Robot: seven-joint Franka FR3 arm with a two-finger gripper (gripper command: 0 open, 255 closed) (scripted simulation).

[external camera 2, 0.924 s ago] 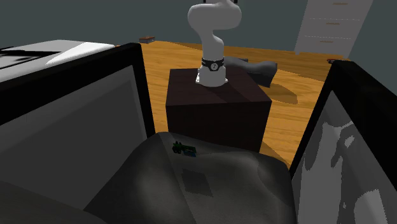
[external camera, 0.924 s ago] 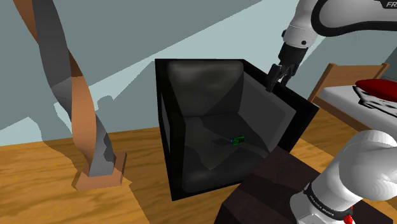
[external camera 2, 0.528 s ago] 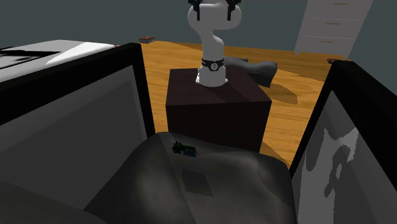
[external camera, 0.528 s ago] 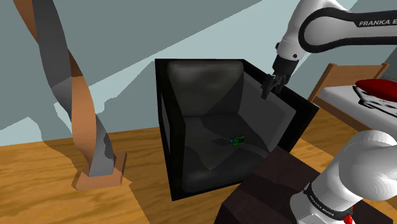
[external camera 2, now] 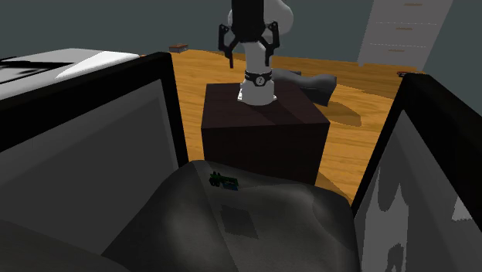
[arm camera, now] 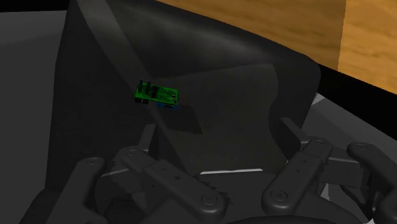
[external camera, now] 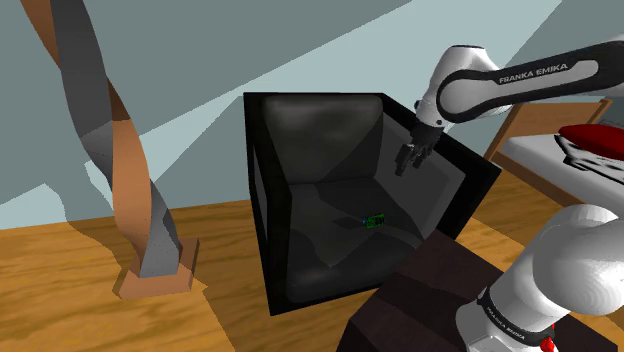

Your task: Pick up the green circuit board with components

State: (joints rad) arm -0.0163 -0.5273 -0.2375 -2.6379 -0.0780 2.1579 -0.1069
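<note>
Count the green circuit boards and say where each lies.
1. The green circuit board lies on the seat of the black armchair, near its front edge. Folds might hide others.

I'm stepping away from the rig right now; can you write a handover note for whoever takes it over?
Gripper: the all-black two-finger gripper is open and empty, hovering above the black armchair, well clear of the board.
Board: the small green circuit board with components lies flat on the seat cushion, near its front edge on the stand's side.
Done: nothing grasped yet.
Left: descend over the board, close on it, lift.
</note>
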